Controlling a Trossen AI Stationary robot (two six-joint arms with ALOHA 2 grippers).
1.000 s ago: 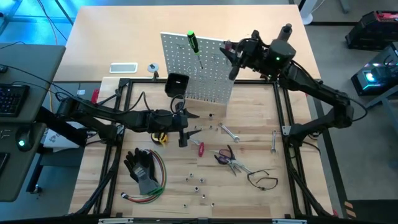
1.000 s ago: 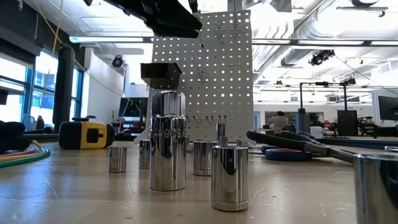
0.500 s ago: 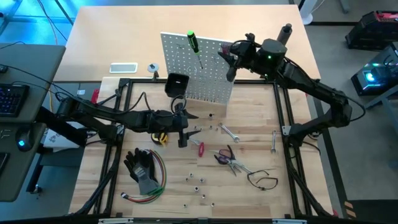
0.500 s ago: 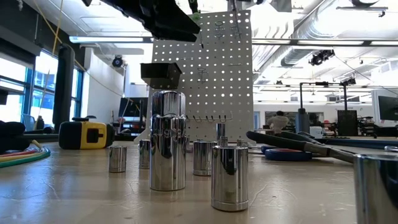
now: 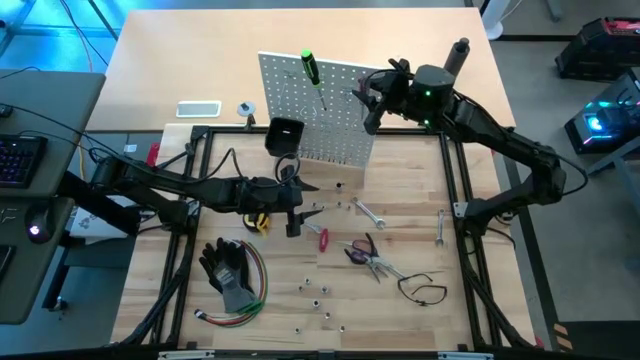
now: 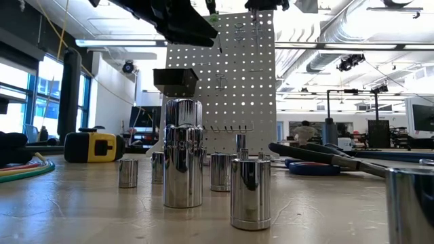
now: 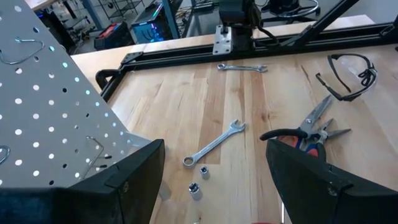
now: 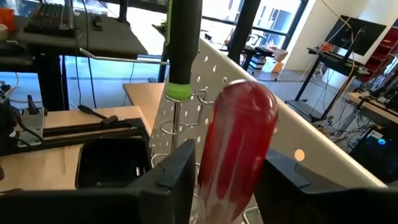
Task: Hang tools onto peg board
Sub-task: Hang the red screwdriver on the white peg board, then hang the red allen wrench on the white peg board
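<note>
High view: right gripper, opening around red screwdriver, moved closer over peg board, beside green screwdriver; hanging probably near.

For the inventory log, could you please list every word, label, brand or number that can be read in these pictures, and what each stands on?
No text can be read in any view.
Tape measure: a dark panel on its yellow side, no legible lettering.
Peg board: only holes and hooks, no label.
Red screwdriver in the right end effector: no marking visible on the handle.
Wrench: any stamp too small to read.
</note>
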